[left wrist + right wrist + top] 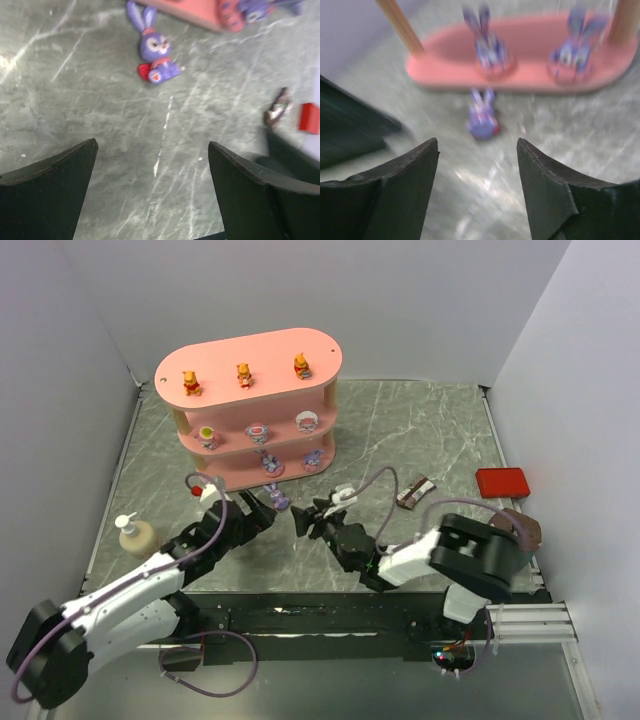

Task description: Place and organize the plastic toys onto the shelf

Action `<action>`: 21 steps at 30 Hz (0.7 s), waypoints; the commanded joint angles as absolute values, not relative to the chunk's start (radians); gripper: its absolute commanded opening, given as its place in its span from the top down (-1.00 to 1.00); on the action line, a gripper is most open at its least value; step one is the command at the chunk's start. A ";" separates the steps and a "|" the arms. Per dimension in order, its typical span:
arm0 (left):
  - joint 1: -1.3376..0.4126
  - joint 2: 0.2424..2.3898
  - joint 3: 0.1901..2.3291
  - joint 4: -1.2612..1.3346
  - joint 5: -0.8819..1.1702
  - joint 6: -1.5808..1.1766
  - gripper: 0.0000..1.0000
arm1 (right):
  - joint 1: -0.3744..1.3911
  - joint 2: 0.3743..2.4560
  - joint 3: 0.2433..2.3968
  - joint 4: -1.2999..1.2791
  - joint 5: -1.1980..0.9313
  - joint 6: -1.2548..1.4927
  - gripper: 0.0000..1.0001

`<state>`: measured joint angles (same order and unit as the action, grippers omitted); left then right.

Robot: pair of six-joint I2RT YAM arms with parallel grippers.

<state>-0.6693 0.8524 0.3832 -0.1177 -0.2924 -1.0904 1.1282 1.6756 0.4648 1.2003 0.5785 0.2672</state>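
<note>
Lying near pink shelf [270,350], purple bunny [155,52], left gripper [152,144] and right gripper [477,142] jaws apart

You have nine toys in front of you: three orange bears [191,383] [243,373] [300,365], three pink-white round ones [207,433] [257,430] [307,421] and three purple bunnies [269,462] [313,457] [279,499]. You also have one pink shelf [270,352] with three tiers, one pump bottle [135,533], one red box [501,481] and one wrapped snack bar [413,493].

no readable text, labels or numbers
</note>
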 commanded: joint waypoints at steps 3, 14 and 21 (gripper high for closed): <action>-0.660 1.037 0.557 -0.043 -0.256 -1.098 -0.84 | 1.114 1.454 0.518 0.729 0.658 0.470 -0.31; -0.652 1.348 0.836 -0.189 -0.342 -1.014 -0.44 | 1.020 1.197 0.434 0.319 0.673 0.710 -0.25; -0.647 1.462 0.854 -0.163 -0.365 -0.997 -0.02 | 0.956 1.075 0.338 0.313 0.624 0.735 -0.23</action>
